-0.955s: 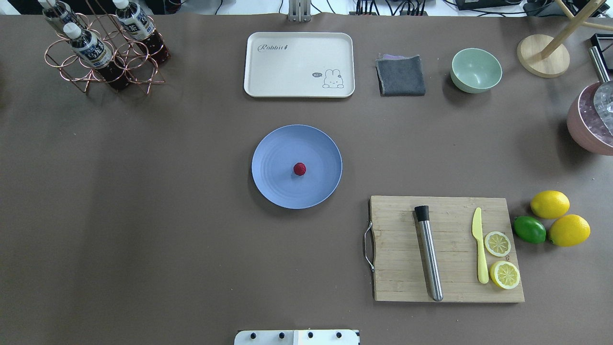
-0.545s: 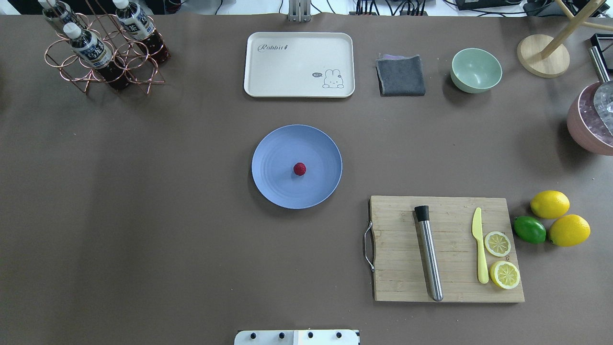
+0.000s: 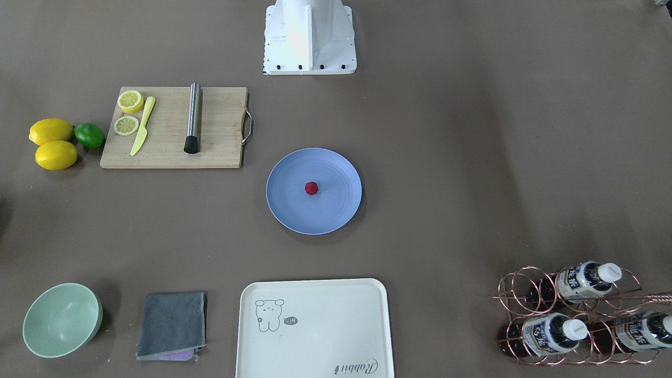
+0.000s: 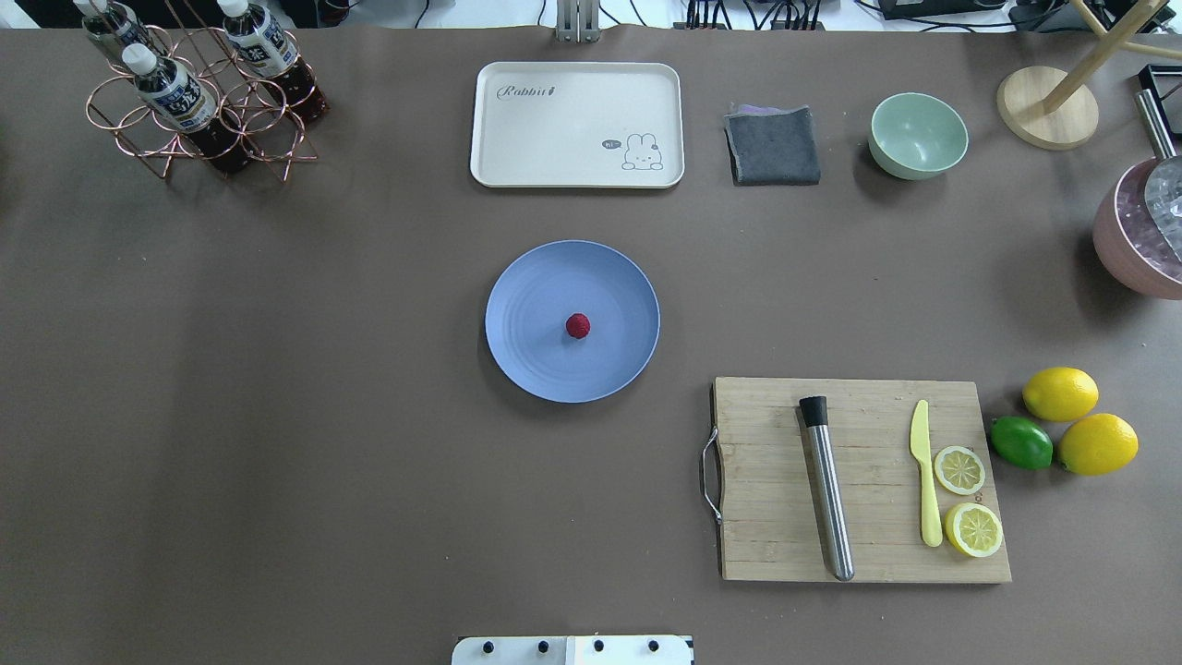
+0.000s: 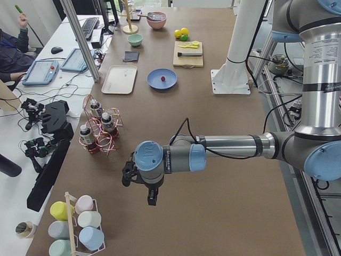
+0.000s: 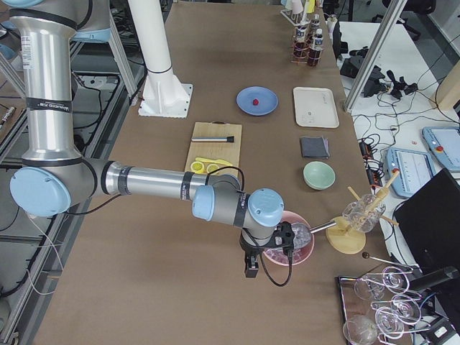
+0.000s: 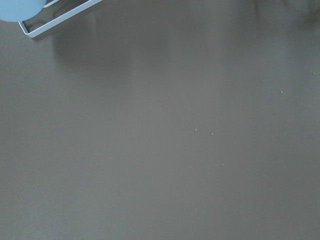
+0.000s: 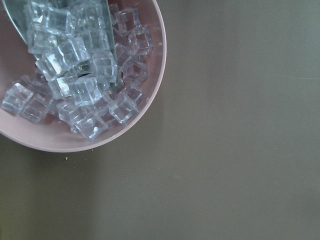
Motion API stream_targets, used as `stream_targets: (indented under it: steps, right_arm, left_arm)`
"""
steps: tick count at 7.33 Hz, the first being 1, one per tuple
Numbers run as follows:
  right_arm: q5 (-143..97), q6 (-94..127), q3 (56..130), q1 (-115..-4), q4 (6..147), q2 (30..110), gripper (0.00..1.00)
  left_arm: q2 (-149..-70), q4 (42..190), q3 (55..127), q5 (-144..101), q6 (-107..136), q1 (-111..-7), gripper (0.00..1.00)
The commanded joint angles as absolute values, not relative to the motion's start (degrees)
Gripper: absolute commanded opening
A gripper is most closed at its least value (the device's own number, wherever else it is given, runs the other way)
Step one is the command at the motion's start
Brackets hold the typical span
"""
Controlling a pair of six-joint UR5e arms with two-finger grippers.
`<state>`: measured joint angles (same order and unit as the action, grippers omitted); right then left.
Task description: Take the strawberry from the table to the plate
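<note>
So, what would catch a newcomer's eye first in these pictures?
The red strawberry, sitting in the middle of the blue plate at the centre of the table. Next come the two yellow lemons and the green lime beside the cutting board, on the robot's right. The right gripper hangs beside a pink bowl of ice at the table's right end.

The big brown table [image 4: 277,369] fills the overhead picture. A blue plate [image 4: 531,286] sits in the middle. Along the top are a wire rack [image 4: 169,155] of bottles at the left, a cream tray [image 4: 554,129], a folded grey cloth [image 4: 773,146], a green bowl [image 4: 918,135] and a round wooden stand [image 4: 1039,115]. A pink bowl [image 4: 1122,249] is at the right edge. At the lower right lies a wooden board [image 4: 766,480], with two lemons [image 4: 1060,393] and a lime [image 4: 1021,442] beside it.
</note>
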<state>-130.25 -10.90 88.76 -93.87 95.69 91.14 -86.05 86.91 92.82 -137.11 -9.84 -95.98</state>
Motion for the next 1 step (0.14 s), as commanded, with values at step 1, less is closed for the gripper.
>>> stream_targets:
  steps: [1]
  right_arm:
    - [-130.25,-10.90,88.77,-93.87,95.63,91.14,1.00]
  left_arm:
    - [-86.04,86.75,92.55,-137.81,-9.84,-95.98,0.98]
